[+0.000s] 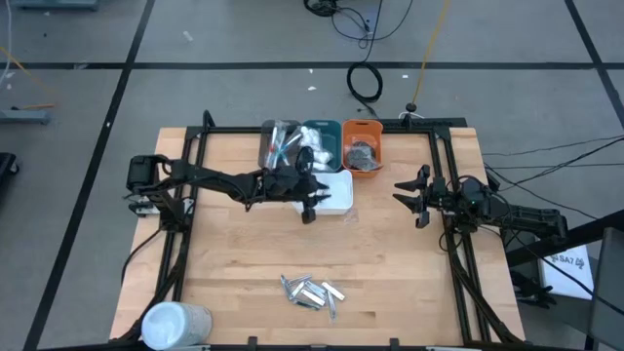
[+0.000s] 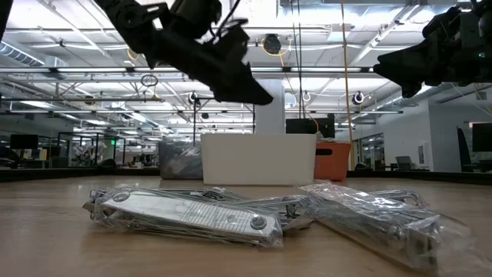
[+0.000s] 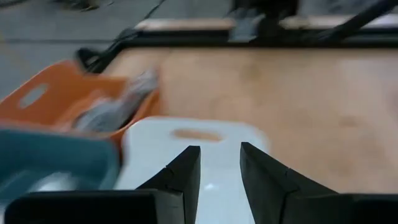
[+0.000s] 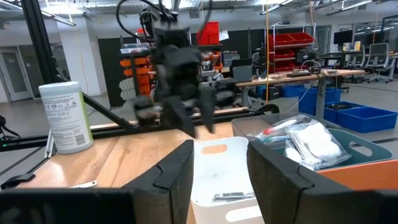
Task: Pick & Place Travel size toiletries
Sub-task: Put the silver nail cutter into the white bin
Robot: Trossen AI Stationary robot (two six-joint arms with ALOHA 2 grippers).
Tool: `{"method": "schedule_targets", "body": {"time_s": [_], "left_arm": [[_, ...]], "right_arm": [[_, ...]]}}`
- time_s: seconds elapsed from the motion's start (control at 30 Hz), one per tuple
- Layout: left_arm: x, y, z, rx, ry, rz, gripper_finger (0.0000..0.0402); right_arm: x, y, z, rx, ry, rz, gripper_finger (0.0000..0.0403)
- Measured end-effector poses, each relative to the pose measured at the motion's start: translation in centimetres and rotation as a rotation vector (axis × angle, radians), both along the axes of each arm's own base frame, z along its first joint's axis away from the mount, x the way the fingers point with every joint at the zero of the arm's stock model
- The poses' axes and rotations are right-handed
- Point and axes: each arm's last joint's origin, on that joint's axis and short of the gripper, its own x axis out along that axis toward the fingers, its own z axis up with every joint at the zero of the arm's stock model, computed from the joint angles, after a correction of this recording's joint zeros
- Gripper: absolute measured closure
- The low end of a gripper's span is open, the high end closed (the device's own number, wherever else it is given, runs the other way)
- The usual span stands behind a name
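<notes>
Sorting of travel toiletries stands partly done on the table (image 1: 224, 253). Left gripper (image 1: 310, 207) hangs over the white tray (image 1: 336, 195), fingers slightly apart and holding nothing; one wrapped silver piece (image 4: 233, 196) already lies in that tray. Grey tray (image 1: 273, 141), teal tray (image 1: 320, 136) and orange tray (image 1: 363, 132) behind it each hold sorted items. A heap of silver sachets (image 1: 312, 291) waits near the table's front edge, well apart from the trays. Right gripper (image 1: 414, 198) waits at the right side, fingers apart and empty. Most of the picking appears finished, with that last heap left.
</notes>
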Motion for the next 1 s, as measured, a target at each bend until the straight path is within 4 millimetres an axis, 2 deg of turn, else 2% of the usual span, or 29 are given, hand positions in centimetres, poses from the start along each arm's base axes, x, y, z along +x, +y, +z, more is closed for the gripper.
{"method": "schedule_targets", "body": {"time_s": [0.13,0.27,0.43,0.6,0.73,0.87,1.0], "left_arm": [[-0.6,-2.9,1.6,0.019,-0.012,-0.155,0.0289],[-1.5,-7.4,3.8,0.036,0.065,-0.252,0.0289],[-2.7,-13.4,6.8,0.061,0.328,-0.138,0.0289],[-3.5,-18.4,8.0,-0.080,0.371,0.000,0.0289],[-4.1,-21.3,6.1,-0.225,0.425,0.075,0.0289],[-4.2,-23.3,2.3,-0.225,0.569,0.112,0.0289],[-3.2,-23.9,-1.6,-0.256,0.711,0.082,0.0289]], "right_arm": [[0.0,0.0,0.0,0.000,0.000,0.000,0.0261],[0.0,0.0,0.0,0.000,0.000,0.000,0.0261],[0.0,0.0,0.0,0.000,0.000,0.000,0.0261],[0.0,0.0,-0.1,0.001,0.008,0.000,0.0261],[0.0,0.0,-0.2,0.003,0.018,0.001,0.0261],[0.1,0.0,-0.2,0.003,0.018,0.000,0.0261],[0.1,0.0,-0.2,0.003,0.016,0.000,0.0261]]}}
